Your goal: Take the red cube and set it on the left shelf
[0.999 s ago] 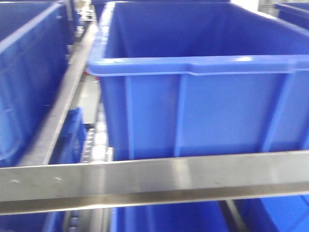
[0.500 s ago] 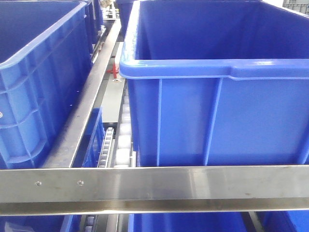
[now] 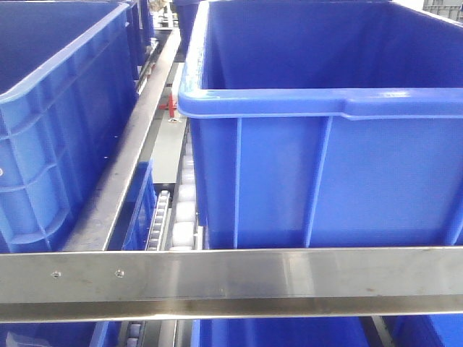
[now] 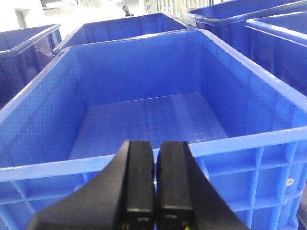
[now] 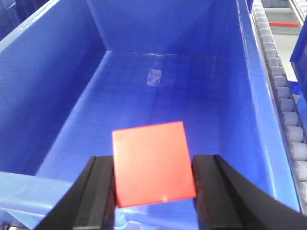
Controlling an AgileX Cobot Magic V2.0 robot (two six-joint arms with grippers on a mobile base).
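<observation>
Cube first: the red cube [image 5: 153,164] sits clamped between the two dark fingers of our right gripper [image 5: 154,191], one face turned up toward the wrist camera, its sides pressed by the pads on left and right. It has no long axis to speak of, so orientation matters little. What matters is what lies under it — the cube hangs above the near rim of a blue crate [image 5: 33,184], with the crate's bare floor ahead and below. We judge that a short reach forward over the rim, then a release, would land it inside the blue crate, with white rollers [image 5: 288,120] running along its right side. Our left gripper [image 4: 155,187] has its fingers pressed together and holds nothing; it faces another blue crate [image 4: 144,120]. The right arm alone carries the cube, so the coming move is its own.
</observation>
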